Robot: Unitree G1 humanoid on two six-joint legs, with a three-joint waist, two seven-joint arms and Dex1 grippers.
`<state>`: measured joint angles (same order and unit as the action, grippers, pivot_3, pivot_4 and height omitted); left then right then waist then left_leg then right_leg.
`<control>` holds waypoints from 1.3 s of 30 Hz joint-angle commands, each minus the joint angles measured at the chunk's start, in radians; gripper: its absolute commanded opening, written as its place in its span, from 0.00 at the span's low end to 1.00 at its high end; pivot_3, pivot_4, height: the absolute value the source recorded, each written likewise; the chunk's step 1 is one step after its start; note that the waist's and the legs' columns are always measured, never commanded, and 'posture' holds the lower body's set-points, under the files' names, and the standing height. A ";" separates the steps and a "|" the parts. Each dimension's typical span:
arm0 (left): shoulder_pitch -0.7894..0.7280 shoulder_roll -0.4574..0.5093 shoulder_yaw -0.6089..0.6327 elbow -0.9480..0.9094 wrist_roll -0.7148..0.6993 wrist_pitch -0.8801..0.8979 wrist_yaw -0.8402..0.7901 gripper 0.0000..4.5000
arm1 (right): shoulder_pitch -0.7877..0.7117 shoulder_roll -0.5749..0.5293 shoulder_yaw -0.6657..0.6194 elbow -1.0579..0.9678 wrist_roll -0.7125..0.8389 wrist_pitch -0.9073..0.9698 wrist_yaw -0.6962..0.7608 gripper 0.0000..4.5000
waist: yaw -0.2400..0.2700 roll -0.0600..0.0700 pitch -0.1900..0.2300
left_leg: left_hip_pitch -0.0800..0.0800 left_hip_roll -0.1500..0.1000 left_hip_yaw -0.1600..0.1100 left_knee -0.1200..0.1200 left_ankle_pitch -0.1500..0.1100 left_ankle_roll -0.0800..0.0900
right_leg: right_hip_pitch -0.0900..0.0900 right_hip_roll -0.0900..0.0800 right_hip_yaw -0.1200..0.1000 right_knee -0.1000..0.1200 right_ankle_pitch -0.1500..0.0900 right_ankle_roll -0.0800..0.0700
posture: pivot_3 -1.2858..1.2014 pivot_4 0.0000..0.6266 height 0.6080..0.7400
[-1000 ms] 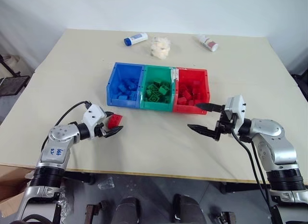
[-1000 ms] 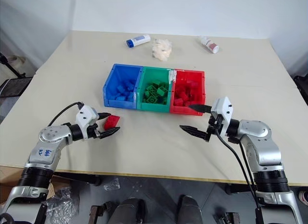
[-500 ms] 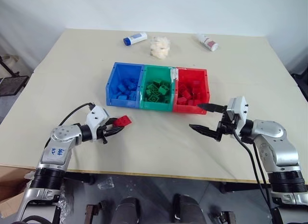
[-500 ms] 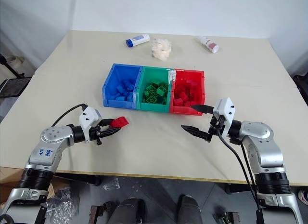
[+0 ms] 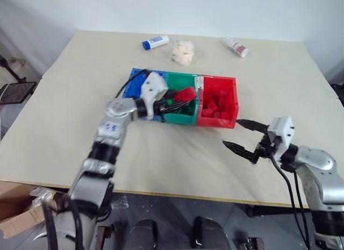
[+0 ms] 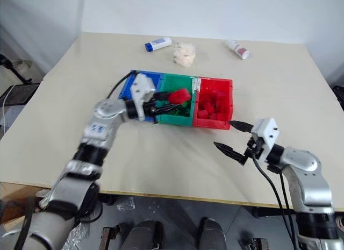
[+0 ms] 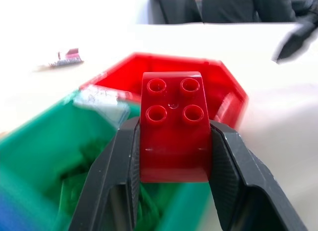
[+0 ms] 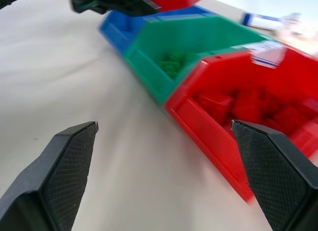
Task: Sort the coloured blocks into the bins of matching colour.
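Observation:
My left gripper (image 5: 181, 98) is shut on a red studded block (image 5: 186, 93) and holds it in the air over the green bin (image 5: 183, 118), close to that bin's wall with the red bin (image 5: 217, 121). In the left wrist view the block (image 7: 174, 126) sits squarely between both black fingers (image 7: 121, 166), with the red bin (image 7: 223, 87) just beyond. The blue bin (image 5: 136, 78) is partly hidden behind my left arm. Red blocks (image 5: 215, 102) lie in the red bin. My right gripper (image 5: 232, 133) stands open and empty above the table, in front of the red bin.
Behind the bins, at the table's far side, lie a white bottle with a blue cap (image 5: 155, 42), a crumpled white wad (image 5: 183, 52) and a white bottle with a red label (image 5: 236, 46). Bare tabletop (image 5: 177, 158) stretches in front of the bins.
My left gripper shut on the red block near the table's left front, lifted it and carried it right and forward to over the green bin. The right gripper drew back slightly, still open.

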<state>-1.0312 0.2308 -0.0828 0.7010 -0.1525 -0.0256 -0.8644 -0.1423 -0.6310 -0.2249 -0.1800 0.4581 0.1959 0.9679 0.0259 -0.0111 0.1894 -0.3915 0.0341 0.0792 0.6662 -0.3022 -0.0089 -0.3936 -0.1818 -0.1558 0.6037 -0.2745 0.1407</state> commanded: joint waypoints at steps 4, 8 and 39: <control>-0.229 -0.115 0.016 0.371 0.056 -0.215 0.041 0.33 | 0.133 0.028 -0.067 -0.183 0.034 0.005 -0.106 1.00 | -0.004 -0.001 0.001 | -0.001 -0.001 0.001 -0.002 -0.001 0.002 | 0.000 0.000 0.000 -0.004 0.001 0.002 | 0.52 0.24 1.00; -0.319 -0.186 0.053 0.498 0.050 -0.237 0.067 0.41 | 0.195 0.037 -0.079 -0.237 0.040 0.008 -0.149 1.00 | -0.002 -0.002 0.001 | -0.001 -0.001 0.001 -0.003 -0.001 0.002 | 0.000 0.000 0.000 -0.007 0.002 0.003 | 0.52 0.24 1.00; 0.582 0.515 0.332 -0.400 -0.151 0.113 -0.280 0.97 | -0.317 -0.135 0.124 0.402 -0.085 -0.114 0.230 1.00 | -0.028 -0.002 0.002 | 0.000 0.000 0.002 0.002 -0.001 0.003 | 0.000 -0.001 0.003 -0.001 0.003 0.004 | 0.52 0.24 1.00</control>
<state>-0.4657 0.7282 0.2070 0.3565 -0.2712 0.0842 -1.1586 -0.4415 -0.7460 -0.0966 0.1978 0.3835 0.1144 1.1731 -0.0022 -0.0135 0.1912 -0.3911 0.0339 0.0810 0.6678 -0.3034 -0.0057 -0.3937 -0.1825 -0.1522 0.6024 -0.2711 0.1442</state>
